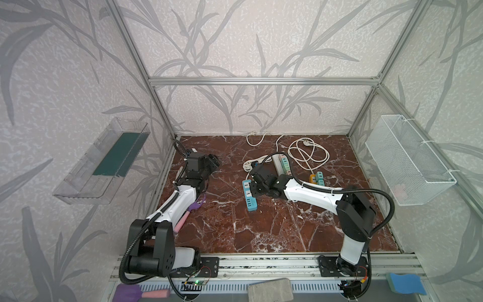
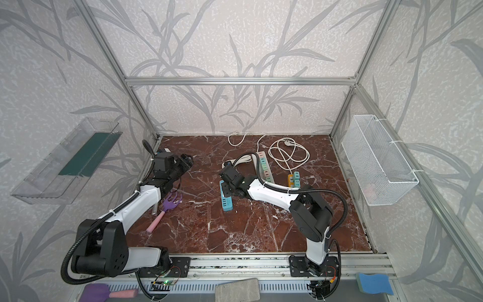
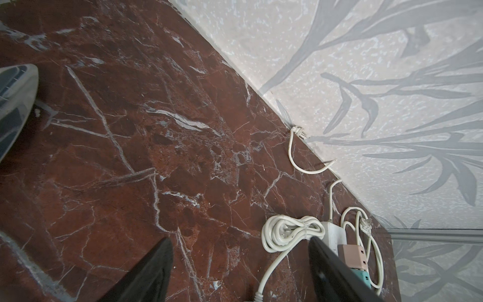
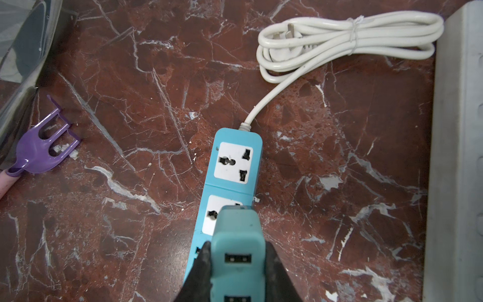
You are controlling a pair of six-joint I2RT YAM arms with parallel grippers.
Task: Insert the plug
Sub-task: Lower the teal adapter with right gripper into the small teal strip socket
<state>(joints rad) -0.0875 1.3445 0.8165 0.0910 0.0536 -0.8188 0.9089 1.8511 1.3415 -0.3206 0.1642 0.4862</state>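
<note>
A blue power strip (image 1: 250,195) (image 2: 226,200) (image 4: 235,162) lies mid-table, with its white cord bundled (image 4: 339,39) beyond it. My right gripper (image 1: 254,187) (image 2: 230,187) (image 4: 236,248) is shut on a teal plug (image 4: 236,235) with two USB ports. The plug covers the strip's second socket; its prongs are hidden, so I cannot tell whether they are in. The first socket (image 4: 233,162) is free. My left gripper (image 1: 215,162) (image 2: 189,159) (image 3: 240,243) hovers open and empty at the back left, away from the strip.
A purple rake (image 1: 194,206) (image 2: 171,202) (image 4: 41,149) lies by the left arm. A grey strip with coloured plugs (image 1: 283,164) (image 2: 265,167), loose white cable (image 1: 308,154) and several spare plugs (image 1: 317,179) lie behind the right arm. A wire basket (image 1: 407,159) hangs on the right wall.
</note>
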